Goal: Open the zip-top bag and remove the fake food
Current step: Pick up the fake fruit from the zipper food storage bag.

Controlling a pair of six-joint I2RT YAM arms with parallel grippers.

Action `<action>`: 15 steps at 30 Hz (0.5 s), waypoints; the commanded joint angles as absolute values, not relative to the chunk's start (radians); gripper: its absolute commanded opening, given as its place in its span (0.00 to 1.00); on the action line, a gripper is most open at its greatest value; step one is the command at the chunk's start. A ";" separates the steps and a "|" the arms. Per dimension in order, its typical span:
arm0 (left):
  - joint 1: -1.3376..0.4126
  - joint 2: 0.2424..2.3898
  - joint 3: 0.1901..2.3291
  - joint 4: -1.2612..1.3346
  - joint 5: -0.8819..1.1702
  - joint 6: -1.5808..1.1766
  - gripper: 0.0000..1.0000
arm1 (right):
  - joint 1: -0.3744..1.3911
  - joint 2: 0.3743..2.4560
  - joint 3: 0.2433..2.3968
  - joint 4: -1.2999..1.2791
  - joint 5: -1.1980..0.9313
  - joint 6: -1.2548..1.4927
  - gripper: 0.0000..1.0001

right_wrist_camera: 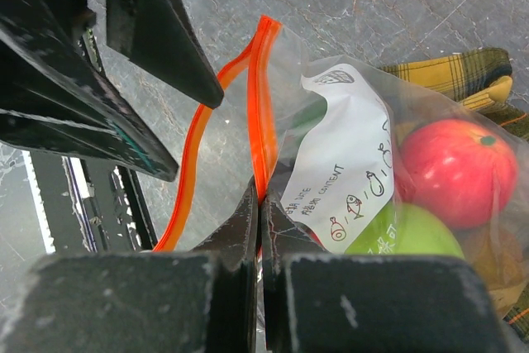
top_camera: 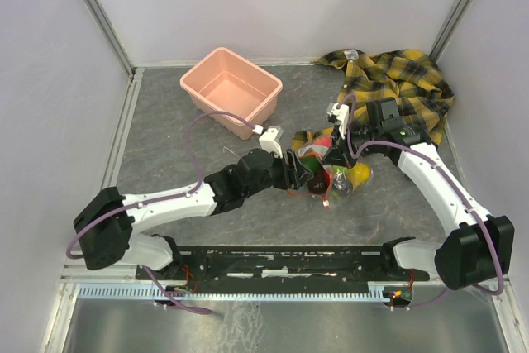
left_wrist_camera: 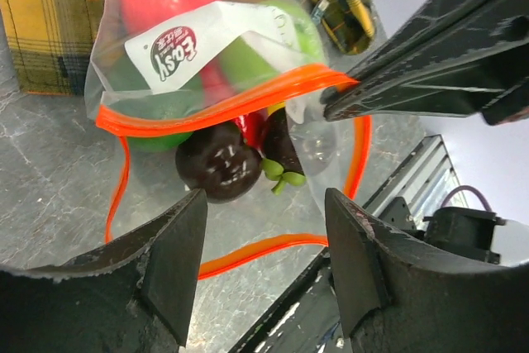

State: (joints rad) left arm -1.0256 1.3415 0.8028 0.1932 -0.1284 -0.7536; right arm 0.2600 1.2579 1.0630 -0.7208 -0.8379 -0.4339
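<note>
Bag mouth gaping; one lip secured.
Right gripper (right_wrist_camera: 259, 212) is pinching the orange zip strip (right_wrist_camera: 263, 105) of the zip-top bag (top_camera: 335, 173) at mid-table; left gripper (left_wrist_camera: 264, 204), fingers spread, is facing the mouth, fake food (left_wrist_camera: 219, 163) lying just right of it.

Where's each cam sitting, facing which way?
Top external: above and behind, looking down at the table; left arm, right arm show.
Left wrist: on left arm, facing the bag past the open left end effector.
Right wrist: on right arm, looking along the right end effector, shut on the bag.
Shared: both wrist views show the bag and the other end effector.
</note>
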 commanded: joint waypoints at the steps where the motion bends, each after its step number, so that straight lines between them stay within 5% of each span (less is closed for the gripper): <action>1: -1.034 1.401 0.838 0.250 -0.154 -0.779 0.66 | 0.259 1.250 1.063 -0.711 -0.858 -0.454 0.02; 15: -1.078 1.544 0.896 0.242 -0.237 -0.858 0.73 | 0.258 1.250 1.060 -0.714 -0.861 -0.456 0.02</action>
State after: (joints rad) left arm -1.0611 1.5196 0.8433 0.2100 -0.1753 -0.8177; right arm 0.2600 1.2579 1.0626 -0.7231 -0.8375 -0.4431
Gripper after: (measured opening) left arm 0.717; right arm 0.024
